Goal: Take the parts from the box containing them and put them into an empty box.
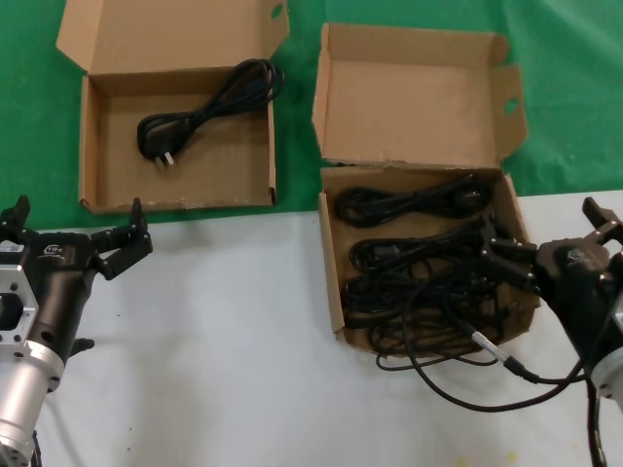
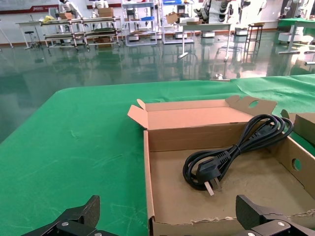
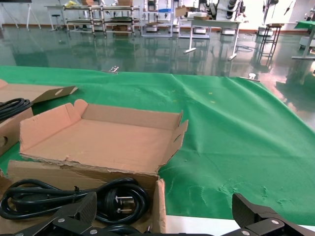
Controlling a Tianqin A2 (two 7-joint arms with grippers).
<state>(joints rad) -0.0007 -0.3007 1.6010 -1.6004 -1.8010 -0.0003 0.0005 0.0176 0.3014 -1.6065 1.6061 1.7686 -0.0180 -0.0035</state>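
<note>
Head view, surroundings: a green cloth (image 1: pixel 565 88) covered the far desk (image 1: pixel 224 331); a loose silver-tipped cable (image 1: pixel 487 365) trailed off the winged-lid box (image 1: pixel 419 107).
Head view, parts: tangled cords (image 1: pixel 419 258) filled that box, lying mostly crosswise; one cord (image 1: pixel 209 107) lay diagonally in the flat-lid box (image 1: pixel 97 165).
Head view, claws: left claw (image 1: pixel 73 229) spread wide, holding nothing, before the flat-lid box; right claw (image 1: pixel 506 258) over the cords, holding nothing.
Left wrist view: fingers (image 2: pixel 78 216) wide apart and empty; cord's plug (image 2: pixel 206 174) pointed toward the camera.
Right wrist view: fingers (image 3: pixel 74 211) splayed above a coiled cord (image 3: pixel 74 196); they held nothing.
</note>
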